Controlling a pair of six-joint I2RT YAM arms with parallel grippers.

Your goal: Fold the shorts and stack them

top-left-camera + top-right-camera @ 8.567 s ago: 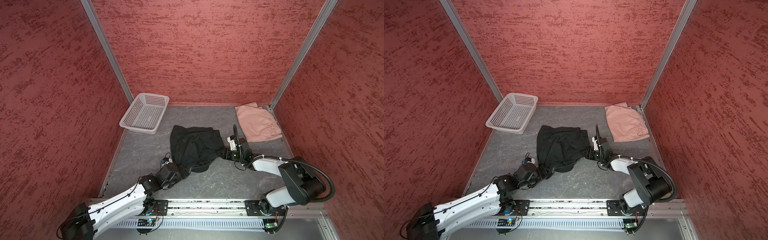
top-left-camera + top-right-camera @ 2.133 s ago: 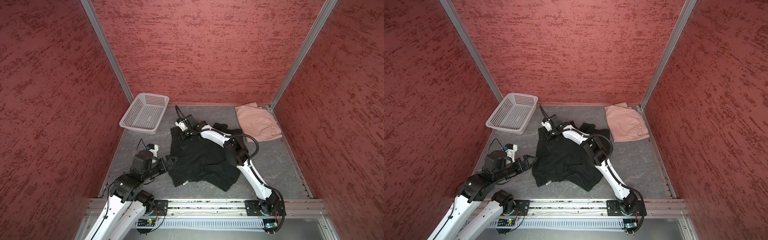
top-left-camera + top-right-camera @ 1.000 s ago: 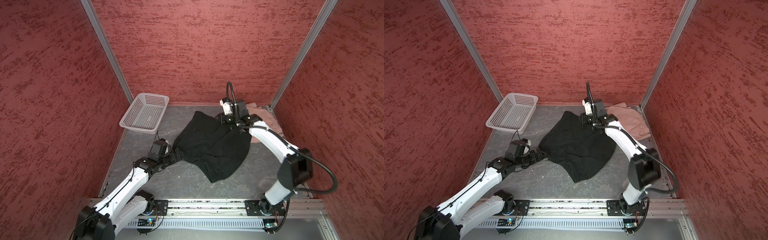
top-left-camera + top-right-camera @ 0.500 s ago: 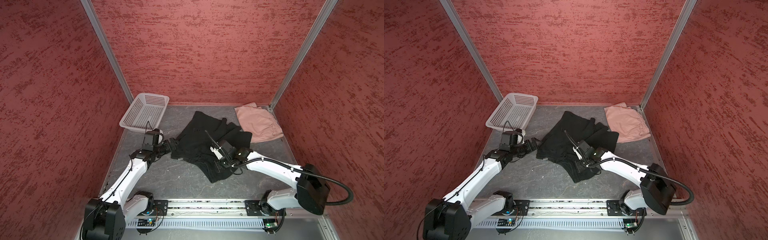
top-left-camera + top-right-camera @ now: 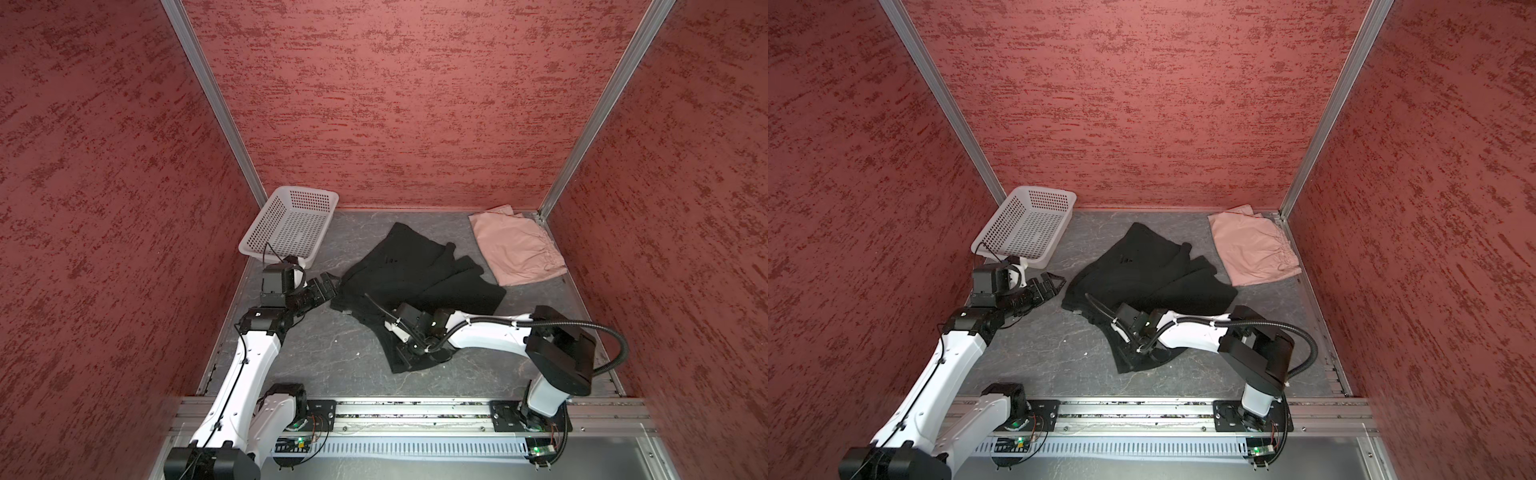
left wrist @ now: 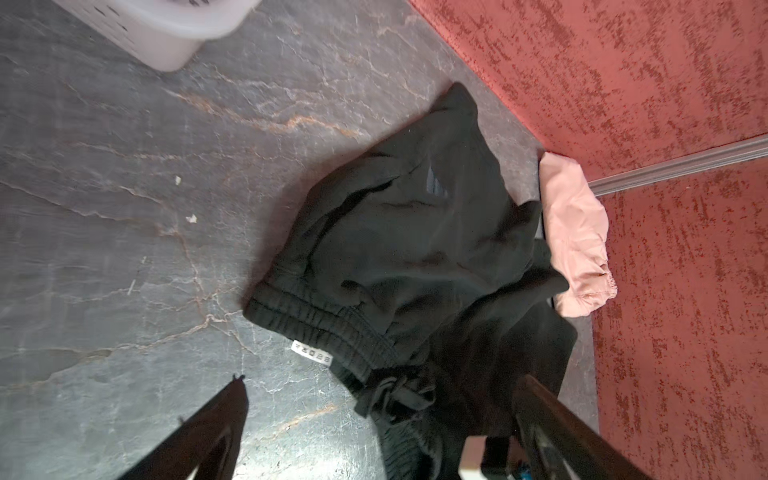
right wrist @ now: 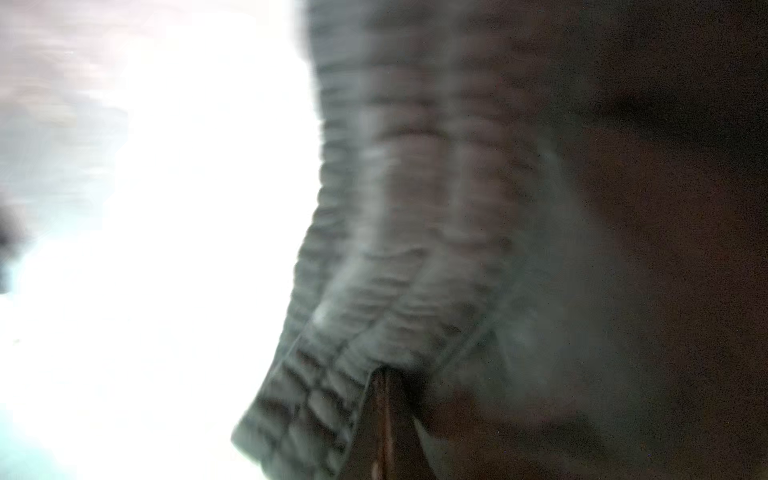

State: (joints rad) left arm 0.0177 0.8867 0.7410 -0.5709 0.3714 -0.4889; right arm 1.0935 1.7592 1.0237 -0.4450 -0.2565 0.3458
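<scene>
The black shorts (image 5: 415, 274) (image 5: 1142, 270) lie rumpled mid-table, their ribbed waistband and drawstring toward the near left. My left gripper (image 5: 332, 283) (image 5: 1055, 282) is open beside the waistband's left end; in the left wrist view the left gripper (image 6: 380, 378) has nothing clamped between its fingers and the black shorts (image 6: 415, 232) lie just ahead. My right gripper (image 5: 407, 353) (image 5: 1133, 352) is down on the near end of the garment. In the blurred right wrist view the right gripper (image 7: 384, 378) is shut on the black shorts (image 7: 395, 208) at the waistband. The pink shorts (image 5: 515, 249) (image 5: 1252, 253) (image 6: 575, 232) lie folded in the back right corner.
A white perforated basket (image 5: 305, 190) (image 5: 1042, 191) (image 6: 166, 41) leans at the back left, just behind my left wrist. Red walls close in three sides. The metal rail (image 5: 415, 409) runs along the near edge.
My right arm has swung from the back, near the pink shorts, to the near end of the black shorts and shut there. The left gripper has edged farther back along the left side, still open.
</scene>
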